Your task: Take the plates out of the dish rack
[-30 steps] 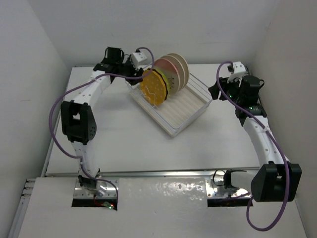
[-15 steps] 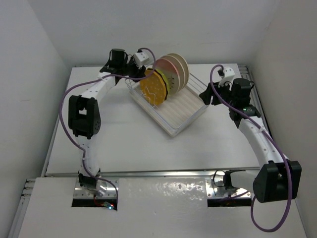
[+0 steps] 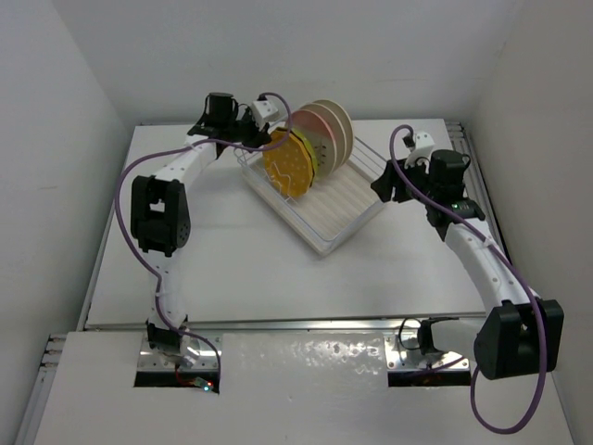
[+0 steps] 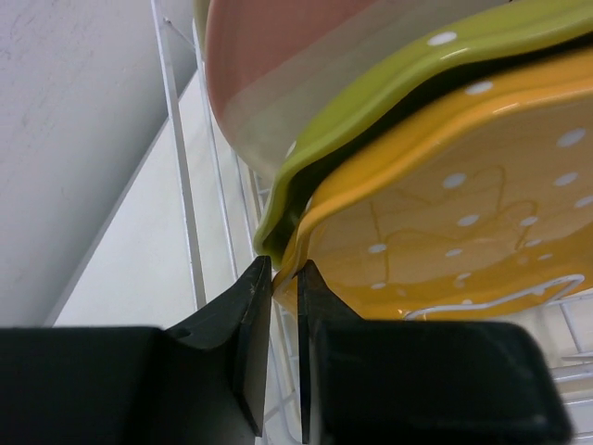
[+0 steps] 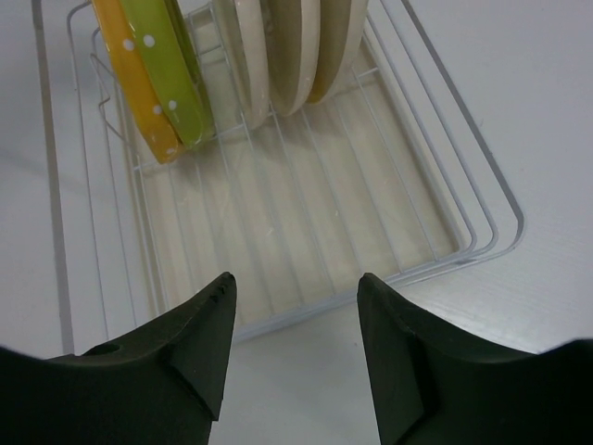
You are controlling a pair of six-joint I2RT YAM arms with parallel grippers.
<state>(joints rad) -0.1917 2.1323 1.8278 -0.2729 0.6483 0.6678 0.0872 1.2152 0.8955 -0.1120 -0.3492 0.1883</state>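
Note:
The dish rack (image 3: 356, 225) sits diagonally at the back of the table, with the plates standing on edge at its far end. The orange-yellow dotted plate (image 3: 287, 165) is in front, then the yellow-green one (image 3: 321, 148), the pale pink one (image 3: 309, 120) and the two beige ones (image 3: 339, 117). My left gripper (image 3: 270, 139) is shut on the left rim of the orange-yellow plate (image 4: 445, 222), with the green plate (image 4: 371, 111) just behind. My right gripper (image 5: 296, 297) hangs open over the table just outside the rack's right rim (image 5: 500, 204), nothing between its fingers.
The rack's near half is a bare ribbed base (image 5: 306, 213). White walls close in the table at the back and on both sides. The left arm's purple cable (image 3: 139, 171) loops over the table's left side.
My left gripper has shut on the orange-yellow plate's rim. The right arm has swung left, bringing its gripper close to the rack's right side.

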